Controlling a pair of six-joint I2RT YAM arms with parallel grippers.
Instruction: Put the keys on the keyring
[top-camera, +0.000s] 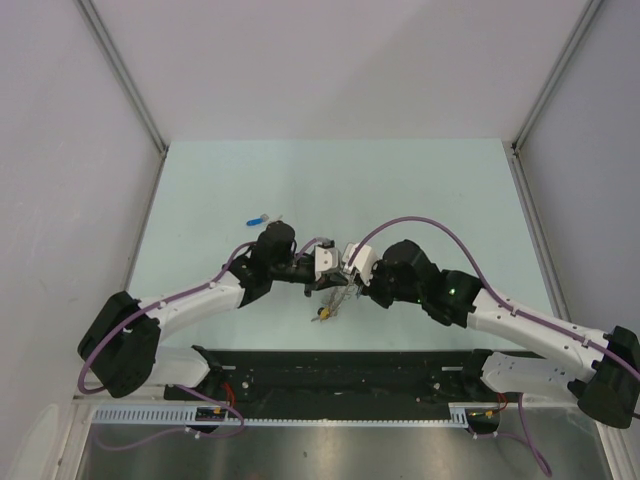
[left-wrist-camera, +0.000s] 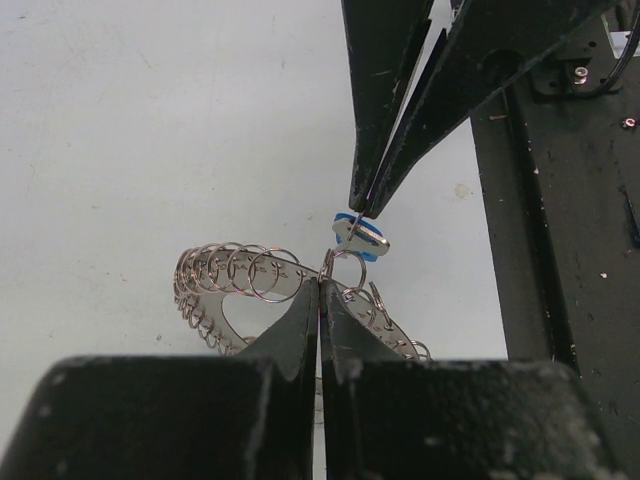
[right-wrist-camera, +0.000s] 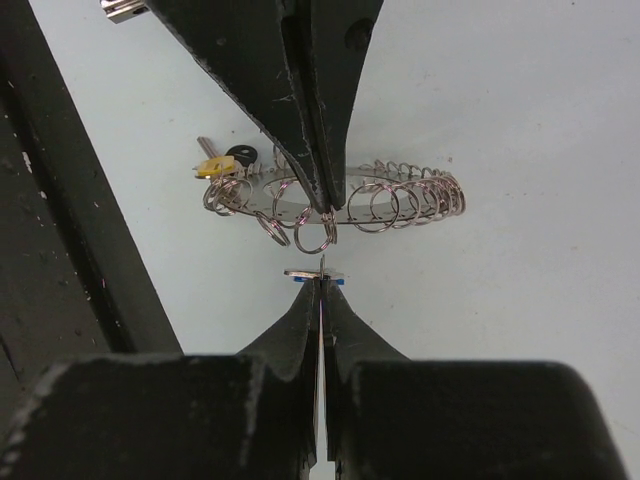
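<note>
My left gripper (left-wrist-camera: 320, 283) is shut on the edge of the keyring (left-wrist-camera: 235, 272), a flat silver ring fringed with wire loops, and holds it above the table. My right gripper (right-wrist-camera: 321, 281) is shut on a blue-headed key (right-wrist-camera: 300, 273), held just below one wire loop (right-wrist-camera: 316, 236) of the keyring (right-wrist-camera: 400, 200). The key does not touch the loop. A yellow key (right-wrist-camera: 214, 168) and a black key (right-wrist-camera: 242, 155) hang on the ring's left side. In the top view both grippers meet mid-table, left (top-camera: 326, 266) and right (top-camera: 350, 264), with the yellow key (top-camera: 322, 312) dangling below.
Another blue key (top-camera: 262, 218) lies loose on the table, behind and left of the left gripper. The black base rail (top-camera: 340, 370) runs along the near edge. White walls close in the pale green table (top-camera: 420, 190) on three sides.
</note>
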